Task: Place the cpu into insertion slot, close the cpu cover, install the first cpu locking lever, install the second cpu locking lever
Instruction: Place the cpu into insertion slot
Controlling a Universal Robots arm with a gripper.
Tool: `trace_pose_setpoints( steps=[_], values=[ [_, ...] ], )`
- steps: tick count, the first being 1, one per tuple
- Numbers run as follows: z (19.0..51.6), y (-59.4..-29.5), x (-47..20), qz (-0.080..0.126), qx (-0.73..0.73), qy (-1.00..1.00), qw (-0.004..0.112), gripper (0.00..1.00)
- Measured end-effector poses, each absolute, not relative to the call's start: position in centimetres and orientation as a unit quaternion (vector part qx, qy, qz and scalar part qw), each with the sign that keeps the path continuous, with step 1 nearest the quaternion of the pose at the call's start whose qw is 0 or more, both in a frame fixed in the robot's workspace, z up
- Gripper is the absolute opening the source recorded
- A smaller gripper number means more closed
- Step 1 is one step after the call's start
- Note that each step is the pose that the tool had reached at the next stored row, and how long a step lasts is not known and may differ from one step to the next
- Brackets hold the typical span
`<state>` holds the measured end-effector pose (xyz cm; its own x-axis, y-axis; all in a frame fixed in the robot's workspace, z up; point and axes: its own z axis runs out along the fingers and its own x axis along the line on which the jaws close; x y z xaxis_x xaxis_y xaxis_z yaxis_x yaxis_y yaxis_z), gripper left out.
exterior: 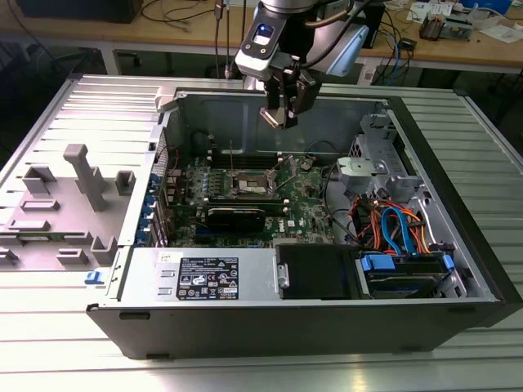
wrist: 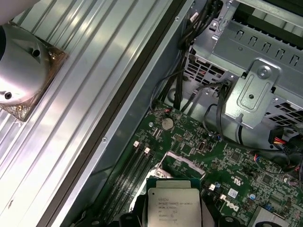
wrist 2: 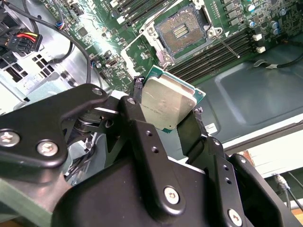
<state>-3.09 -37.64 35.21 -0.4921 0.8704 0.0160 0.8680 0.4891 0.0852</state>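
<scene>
While black two-finger gripper hovers, exterior view: pinching small silver-topped square cpu over green motherboard.
Second wrist view: silver-rimmed square insertion slot mid-board, uncovered.
First wrist view, risk: edge-only grip; a skewed landing could damage the slot.

A ribbed metal table carries everything. On it a black computer case lies on its side with the open side facing up (so the inside is bare to view). Just beside the case, on the exterior view's left, a flat smooth grey panel lies on the table along the case's edge. Several grey plastic brackets stand up from the panel's surface.
</scene>
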Motion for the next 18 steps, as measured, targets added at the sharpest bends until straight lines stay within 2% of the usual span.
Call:
trace_pose_setpoints(
  steps=[18],
  values=[
    [34.93, -37.65, -3.09, 0.039, 0.590, 0.806, 0.019, 0.55]
  ],
)
